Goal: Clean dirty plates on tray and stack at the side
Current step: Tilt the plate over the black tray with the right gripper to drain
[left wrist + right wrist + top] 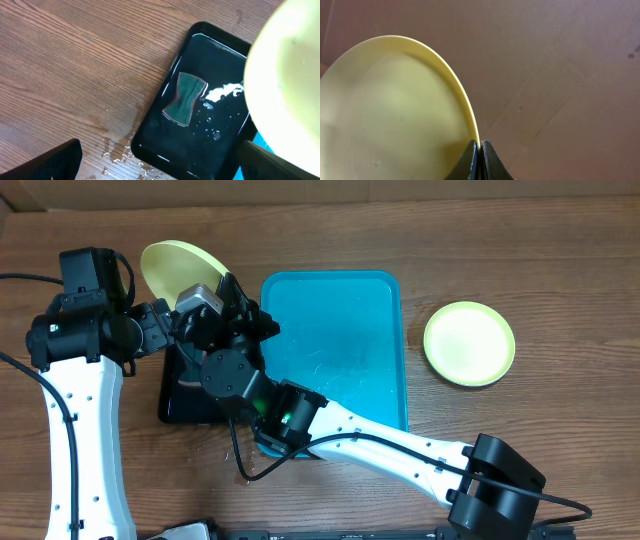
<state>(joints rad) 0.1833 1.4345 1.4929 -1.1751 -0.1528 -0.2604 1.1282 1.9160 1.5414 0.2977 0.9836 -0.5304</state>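
My right gripper [479, 150] is shut on the rim of a pale yellow-green plate [390, 110]. It holds this plate [178, 265] tilted up on edge, above the table's left side. In the left wrist view the same plate [287, 85] fills the right edge. My left gripper [160, 167] stands wide open with nothing between its fingers, hovering over the near end of a black tray. A second yellow-green plate [469, 343] lies flat on the table to the right of the turquoise tray [340, 330], which holds no plate.
A small black tray [165, 145] with water in it lies left of the turquoise tray, and a green sponge [185, 97] lies in it. Water drops [120, 150] sit on the wood beside it. My right arm [380, 445] crosses the table's front.
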